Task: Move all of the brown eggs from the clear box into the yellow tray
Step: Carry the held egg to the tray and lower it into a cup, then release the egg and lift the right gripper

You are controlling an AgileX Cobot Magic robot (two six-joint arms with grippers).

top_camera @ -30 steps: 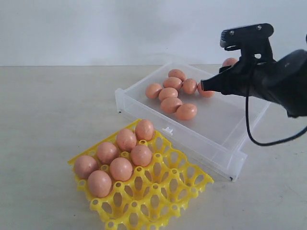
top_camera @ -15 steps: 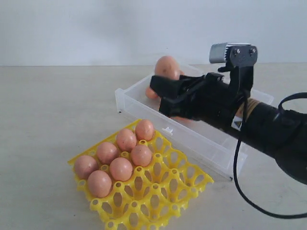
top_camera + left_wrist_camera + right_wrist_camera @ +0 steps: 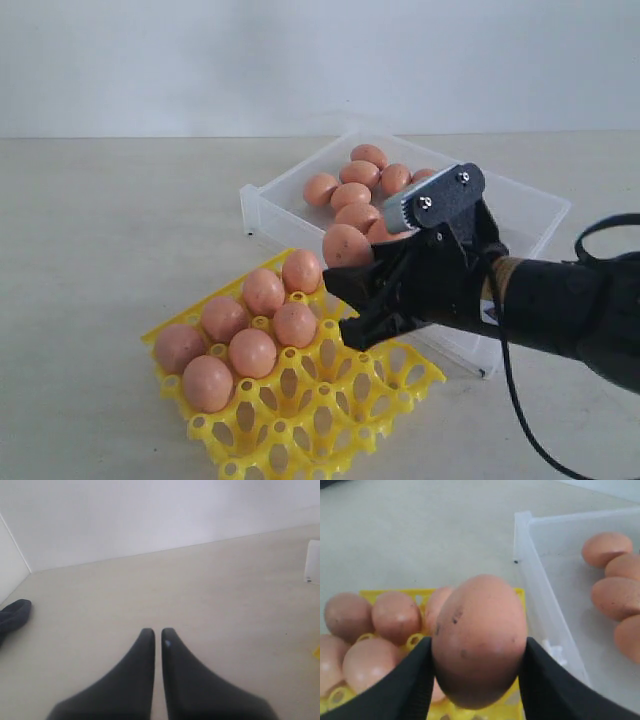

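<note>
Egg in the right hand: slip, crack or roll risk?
Held egg looks smooth and rounded, pinched only at its sides by the right hand, so it could slip. Its shell probably cracks if squeezed harder. Oval shape would likely roll on flat table; a yellow tray cup should stop that.

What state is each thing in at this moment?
Black right hand: shut on one brown oval egg, lifted, not yet in a cup.
Black left hand: shut, empty, over the table.
Bright yellow plastic egg tray: holds seven seated eggs; other cups empty.
Clear shallow plastic box: several loose eggs lie inside.
</note>
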